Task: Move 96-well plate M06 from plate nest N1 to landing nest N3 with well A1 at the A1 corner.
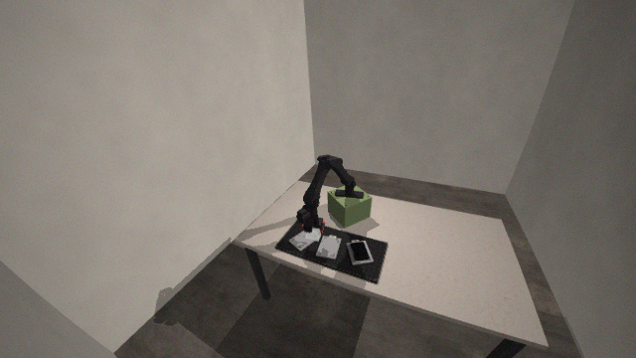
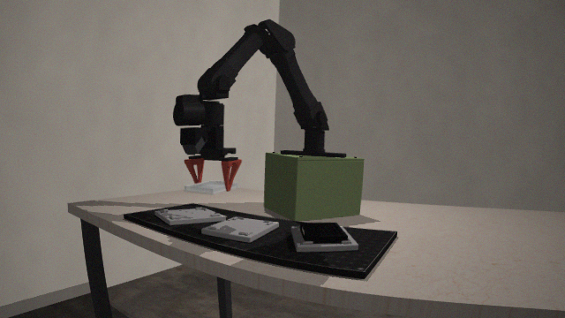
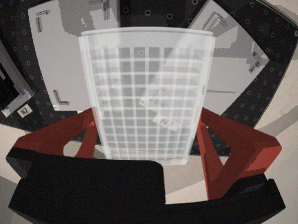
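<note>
Plate M06 (image 3: 148, 96), clear and gridded with wells, is up off its nest, clamped across its width between the red fingers of the gripper (image 2: 213, 173). It hangs level above the deck mat (image 2: 375, 247), over the gap between the two bare grey nests.

Wrist view, left to right: one bare nest (image 3: 67, 36) at 10 o'clock of the plate, a second bare nest (image 3: 233, 50) at 2 o'clock. Apart from an N2 at the lower left, nest labels are too small to read, so which is N1 and which N3 cannot be told.

Exterior view, left to right: bare nest (image 2: 190, 215), bare nest (image 2: 240, 229), then a nest carrying a dark plate, presumably M09 (image 2: 322, 231), looking undisturbed.

Progress, as judged: pick and lift done. Remaining: carry to N3, align A1 with the marked corner, seat flat inside the locators, release. The A1 orientation cannot be confirmed from here.

Surface: pale table (image 1: 447, 259) on dark legs, black mat near its front edge, arm mounted on a green block (image 2: 313, 185). Room: plain grey-beige walls, dark floor (image 1: 308, 318).
</note>
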`<state>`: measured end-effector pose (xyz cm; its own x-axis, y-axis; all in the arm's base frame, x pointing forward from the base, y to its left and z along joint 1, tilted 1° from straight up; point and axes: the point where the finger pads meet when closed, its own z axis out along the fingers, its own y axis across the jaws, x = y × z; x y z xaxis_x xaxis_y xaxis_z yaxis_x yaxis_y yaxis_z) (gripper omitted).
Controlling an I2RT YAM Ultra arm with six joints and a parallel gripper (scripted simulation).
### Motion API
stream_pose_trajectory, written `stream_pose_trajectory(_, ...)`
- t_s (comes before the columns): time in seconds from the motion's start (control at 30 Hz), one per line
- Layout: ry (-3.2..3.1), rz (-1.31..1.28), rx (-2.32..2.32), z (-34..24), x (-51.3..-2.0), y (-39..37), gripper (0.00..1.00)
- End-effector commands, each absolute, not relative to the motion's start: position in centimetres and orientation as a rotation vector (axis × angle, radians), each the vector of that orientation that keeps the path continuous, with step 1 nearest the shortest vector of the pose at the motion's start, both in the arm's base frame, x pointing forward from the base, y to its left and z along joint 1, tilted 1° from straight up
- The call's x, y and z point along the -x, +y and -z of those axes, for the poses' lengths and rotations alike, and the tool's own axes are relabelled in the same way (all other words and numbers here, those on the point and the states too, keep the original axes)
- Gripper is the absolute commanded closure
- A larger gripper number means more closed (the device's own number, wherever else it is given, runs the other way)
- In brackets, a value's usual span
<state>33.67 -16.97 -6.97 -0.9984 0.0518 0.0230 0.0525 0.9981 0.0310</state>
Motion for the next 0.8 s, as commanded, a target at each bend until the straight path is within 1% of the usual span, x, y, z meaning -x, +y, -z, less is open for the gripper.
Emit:
stream_pose_trajectory(0.0, -3.178, 0.014, 0.084, 5.5, -35.1, -16.1, 1.0)
stream_pose_trajectory(0.27, -3.183, 0.011, 0.084, 5.3, -35.7, -14.3, 1.0)
stream_pose_trajectory(0.3, -3.201, 0.0, 0.084, 4.9, -36.5, -14.2, 1.0)
stream_pose_trajectory(0.37, -3.178, 0.014, 0.084, 5.4, -35.7, -13.2, 1.0)
stream_pose_trajectory(0.5, -3.192, 0.01, 0.084, 5.1, -36.5, -12.1, 1.0)
stream_pose_trajectory(0.6, -3.178, 0.017, 0.084, 5.4, -36.2, -10.9, 1.0)
stream_pose_trajectory(0.67, -3.195, 0.01, 0.084, 5.0, -37.0, -10.5, 1.0)
stream_pose_trajectory(0.77, -3.178, 0.017, 0.084, 5.4, -36.5, -9.3, 1.0)
